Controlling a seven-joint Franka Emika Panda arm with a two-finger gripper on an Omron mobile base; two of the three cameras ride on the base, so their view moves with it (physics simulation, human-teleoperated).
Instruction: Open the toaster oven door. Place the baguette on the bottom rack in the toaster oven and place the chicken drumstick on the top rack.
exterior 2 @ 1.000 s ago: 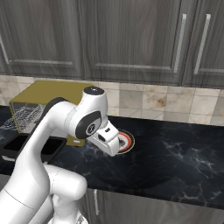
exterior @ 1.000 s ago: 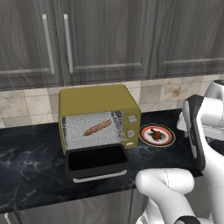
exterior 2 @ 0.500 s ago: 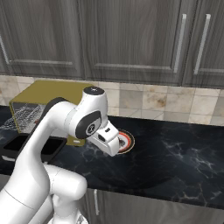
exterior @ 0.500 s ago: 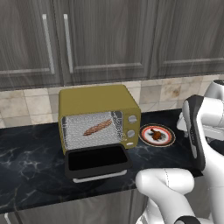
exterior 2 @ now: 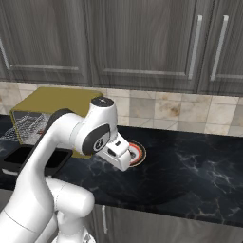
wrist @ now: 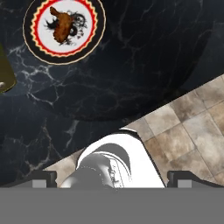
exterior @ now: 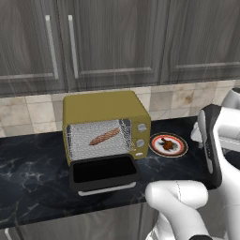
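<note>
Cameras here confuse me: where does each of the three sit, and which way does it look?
Left base view: behind the arm's left, facing the toaster oven; white arm at lower right.
Right base view: behind its right, facing the counter; arm at lower left.
Hand view: on the hand, looking down; open gripper at bottom.
Shared: the plate with the chicken drumstick.

glossy white arm (exterior 2: 52, 156), dark joints

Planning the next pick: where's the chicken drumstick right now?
The chicken drumstick lies on the red-rimmed plate on the black counter, right of the toaster oven.
</note>
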